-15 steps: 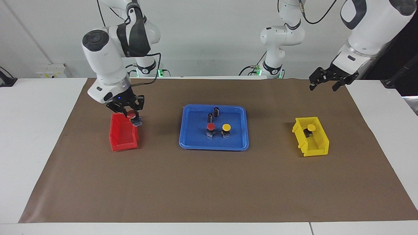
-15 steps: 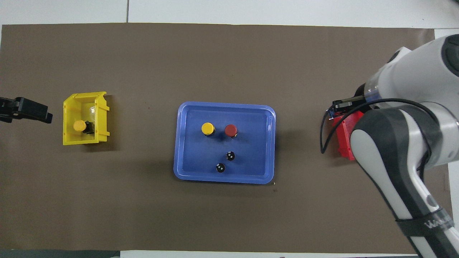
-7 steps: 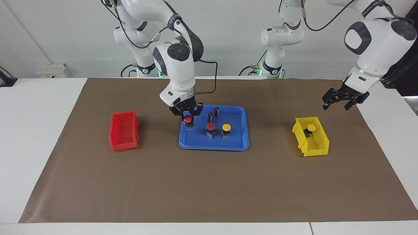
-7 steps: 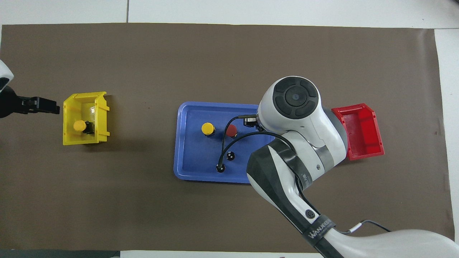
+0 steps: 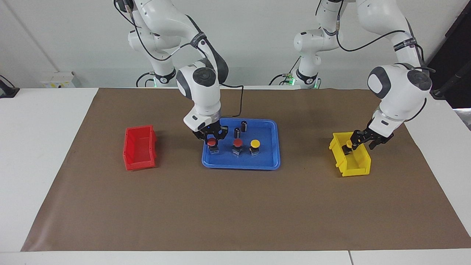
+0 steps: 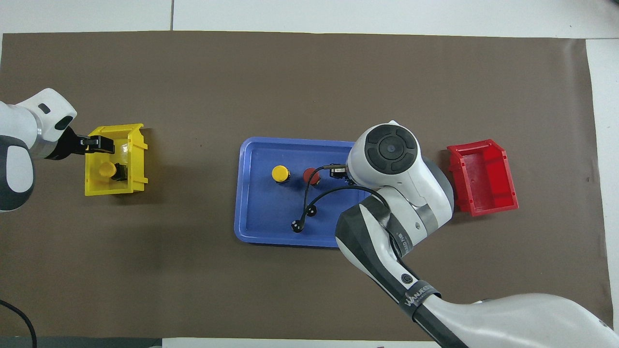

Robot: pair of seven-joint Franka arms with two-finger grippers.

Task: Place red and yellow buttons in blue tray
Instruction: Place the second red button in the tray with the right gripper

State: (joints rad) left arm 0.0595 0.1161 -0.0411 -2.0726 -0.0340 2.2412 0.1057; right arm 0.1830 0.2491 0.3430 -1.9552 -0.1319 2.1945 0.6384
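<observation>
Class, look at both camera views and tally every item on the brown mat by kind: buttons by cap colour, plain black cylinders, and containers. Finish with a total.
Red buttons: 2, one in the right gripper over the blue tray, one standing in it
Yellow buttons: 2
Black cylinders: 2
Containers: 3, adding the red bin and yellow bin
Total: 9

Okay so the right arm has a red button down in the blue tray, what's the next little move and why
Probably open the right gripper and lift clear. Its red button sits low in the blue tray, beside the other red button and looks set down. The left gripper is over the yellow bin, at the last yellow button.
</observation>
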